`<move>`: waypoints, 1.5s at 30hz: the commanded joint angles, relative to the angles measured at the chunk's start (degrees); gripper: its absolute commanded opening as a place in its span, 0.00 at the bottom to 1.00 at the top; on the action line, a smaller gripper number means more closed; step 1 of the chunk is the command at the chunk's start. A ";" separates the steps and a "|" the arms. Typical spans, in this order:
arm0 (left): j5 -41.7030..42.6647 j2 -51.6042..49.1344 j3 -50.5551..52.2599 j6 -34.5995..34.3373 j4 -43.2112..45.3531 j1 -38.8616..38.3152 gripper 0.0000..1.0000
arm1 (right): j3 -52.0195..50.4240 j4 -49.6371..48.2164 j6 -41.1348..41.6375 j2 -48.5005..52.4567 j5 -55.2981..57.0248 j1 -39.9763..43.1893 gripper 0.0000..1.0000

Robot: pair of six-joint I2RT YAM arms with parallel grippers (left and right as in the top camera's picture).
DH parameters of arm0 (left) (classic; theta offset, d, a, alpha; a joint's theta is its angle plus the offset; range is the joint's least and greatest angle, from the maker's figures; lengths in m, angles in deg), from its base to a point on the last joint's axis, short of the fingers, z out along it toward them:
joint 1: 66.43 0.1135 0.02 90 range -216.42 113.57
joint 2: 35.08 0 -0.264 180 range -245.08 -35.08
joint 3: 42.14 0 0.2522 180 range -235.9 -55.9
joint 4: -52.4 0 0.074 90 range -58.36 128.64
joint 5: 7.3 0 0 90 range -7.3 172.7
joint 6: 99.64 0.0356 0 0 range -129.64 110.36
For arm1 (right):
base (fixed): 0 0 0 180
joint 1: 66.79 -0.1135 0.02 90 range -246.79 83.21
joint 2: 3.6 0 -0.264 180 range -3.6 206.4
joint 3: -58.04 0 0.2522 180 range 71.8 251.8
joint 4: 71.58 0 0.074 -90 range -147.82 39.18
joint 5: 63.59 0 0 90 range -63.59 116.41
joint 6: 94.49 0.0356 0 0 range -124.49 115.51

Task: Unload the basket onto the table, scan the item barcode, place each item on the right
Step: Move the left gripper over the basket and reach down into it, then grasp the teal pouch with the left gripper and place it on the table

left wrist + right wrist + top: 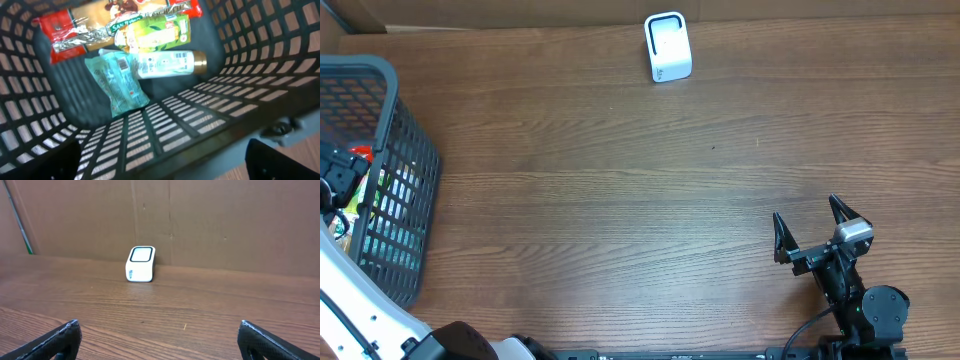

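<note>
My left jaws are spread wide with nothing between them. Only their dark tips show, in the bottom corners of the left wrist view, above the open mouth of the grey mesh basket [200, 125]. In the overhead view this basket sits at the far left edge, on the wooden worktop [620, 200].

The items to scan all lie on the basket floor:
- A red packet [65, 30] is at the upper left of the wrist view.
- A green box [160, 30] is just right of it.
- A teal pouch [117, 82] lies below them.
- A white bottle [165, 64] with a gold cap lies on its side, touching the pouch.

I cannot make out a barcode on any of them.

The white scanner [667, 47] stands upright at the top centre of the overhead frame, near the cardboard wall [225, 220].

My right jaws, at the lower right of the overhead frame, are also open and empty. They point toward the scanner and are well apart from it.
</note>
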 commanded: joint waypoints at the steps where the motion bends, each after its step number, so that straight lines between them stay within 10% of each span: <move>1: 0.46 0.46 2.91 -0.55 1.99 0.42 0.98 | -0.61 -0.35 -0.24 -0.46 -0.24 -0.37 1.00; 45: 0.68 -12.76 30.53 0.72 26.32 4.02 1.00 | -0.61 -0.35 -0.24 -0.46 -0.24 -0.37 1.00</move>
